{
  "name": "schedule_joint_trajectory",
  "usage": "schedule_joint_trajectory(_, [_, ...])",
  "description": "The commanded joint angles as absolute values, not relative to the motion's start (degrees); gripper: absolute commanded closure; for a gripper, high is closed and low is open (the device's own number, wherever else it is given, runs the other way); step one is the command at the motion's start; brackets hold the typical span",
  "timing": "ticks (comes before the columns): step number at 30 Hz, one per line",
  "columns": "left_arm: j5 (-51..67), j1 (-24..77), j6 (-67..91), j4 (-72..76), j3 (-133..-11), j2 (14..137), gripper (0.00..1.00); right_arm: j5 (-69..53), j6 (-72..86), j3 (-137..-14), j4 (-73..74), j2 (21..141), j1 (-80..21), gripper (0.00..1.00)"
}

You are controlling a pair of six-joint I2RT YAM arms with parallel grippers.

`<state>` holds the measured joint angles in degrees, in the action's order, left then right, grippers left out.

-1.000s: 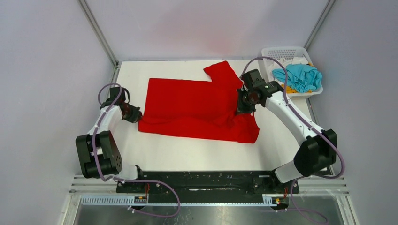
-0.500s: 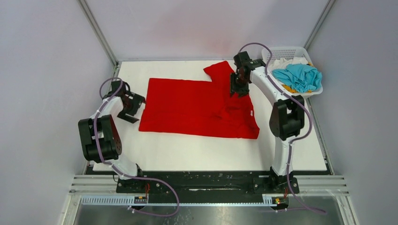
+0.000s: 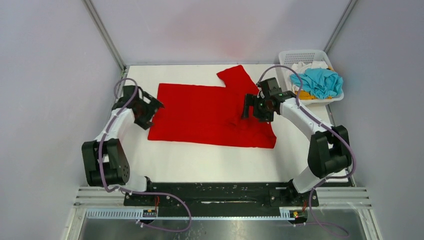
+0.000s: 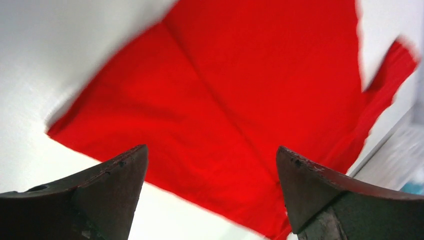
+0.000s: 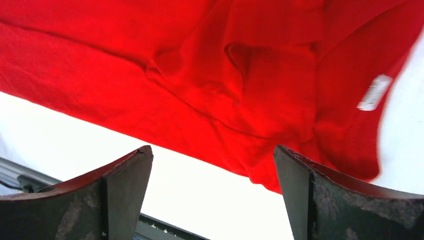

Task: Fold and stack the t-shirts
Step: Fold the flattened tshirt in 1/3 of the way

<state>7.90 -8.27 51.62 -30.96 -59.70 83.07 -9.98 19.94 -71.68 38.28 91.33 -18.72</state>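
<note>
A bright red t-shirt (image 3: 210,112) lies spread on the white table (image 3: 210,162), one sleeve pointing to the far side and its right part rumpled. My left gripper (image 3: 151,111) hovers open at the shirt's left edge; the left wrist view shows the red t-shirt (image 4: 240,90) beyond the open left gripper (image 4: 212,155). My right gripper (image 3: 250,106) stands open over the rumpled right part. In the right wrist view the red t-shirt (image 5: 200,75) with its white label (image 5: 373,92) lies past the empty right gripper (image 5: 212,155). Turquoise (image 3: 317,81), white (image 3: 312,65) and orange-yellow (image 3: 306,95) t-shirts are bunched in the basket.
A white perforated basket (image 3: 300,53) stands at the table's far right corner. Metal frame posts (image 3: 105,35) and grey walls close in the table on three sides. A black rail (image 3: 215,192) carrying the arm bases runs along the near edge.
Both grippers have opened and let go of the red shirt. The left one moved toward the far side along the shirt's left edge. The right one moved a little toward the far side, then came back over the rumpled part.
</note>
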Motion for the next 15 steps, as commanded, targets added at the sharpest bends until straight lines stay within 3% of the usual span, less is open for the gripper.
schedule_joint_trajectory(1, [11.94, -2.11, 47.15, -28.4, -56.08, 85.26, 0.01, -18.68, 22.18, -66.42, 26.97, 93.87, -19.87, 0.0])
schedule_joint_trajectory(9, [11.62, -0.82, 45.93, -27.79, -54.0, 89.9, 0.01, -17.12, 23.73, -67.98, 21.64, 101.65, -21.17, 0.02])
schedule_joint_trajectory(13, [11.34, -0.9, 45.34, -28.45, -53.71, 90.65, 0.01, -14.16, 24.0, -70.43, 20.57, 105.24, -21.44, 0.07])
schedule_joint_trajectory(15, [10.98, -0.9, 45.18, -28.79, -53.57, 90.78, 0.01, -13.99, 24.17, -71.66, 20.94, 107.01, -21.55, 0.15])
